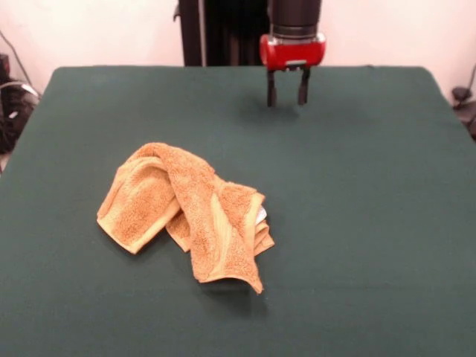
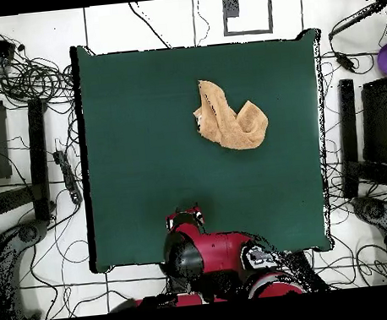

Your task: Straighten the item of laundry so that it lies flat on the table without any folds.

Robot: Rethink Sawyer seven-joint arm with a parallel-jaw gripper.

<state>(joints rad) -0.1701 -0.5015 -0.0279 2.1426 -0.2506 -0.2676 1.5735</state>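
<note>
We start with the table (image 1: 372,223), one broad green felt surface that fills most of the front view and dwarfs everything on it. Next comes the arm, a single red and black one, held back near the table's robot-side edge; its gripper (image 1: 287,93) hangs above the felt with two dark fingers (image 1: 272,94) pointing down, a clear gap between them and nothing in that gap. Then the towel (image 1: 190,212), also one only, lying crumpled well apart from the gripper, on the half of the table away from the robot and somewhat off centre. We judge it light, soft and limp: terry cloth that will sag and drape from any pinch point, unlikely to slip from the fingers and in no danger of breaking, though the felt may drag on it as we pull. It is doubled over itself, with one flap spread flat and a thicker ridge running down to a corner nearest the front camera. We think that free corner, or the hemmed edge beside it, is the place to take hold, since a single layer there would unfold rather than lift the whole bundle. Smallest is one white tag (image 1: 261,216), peeping from the folds, though we cannot tell which layer it is sewn to.
</note>
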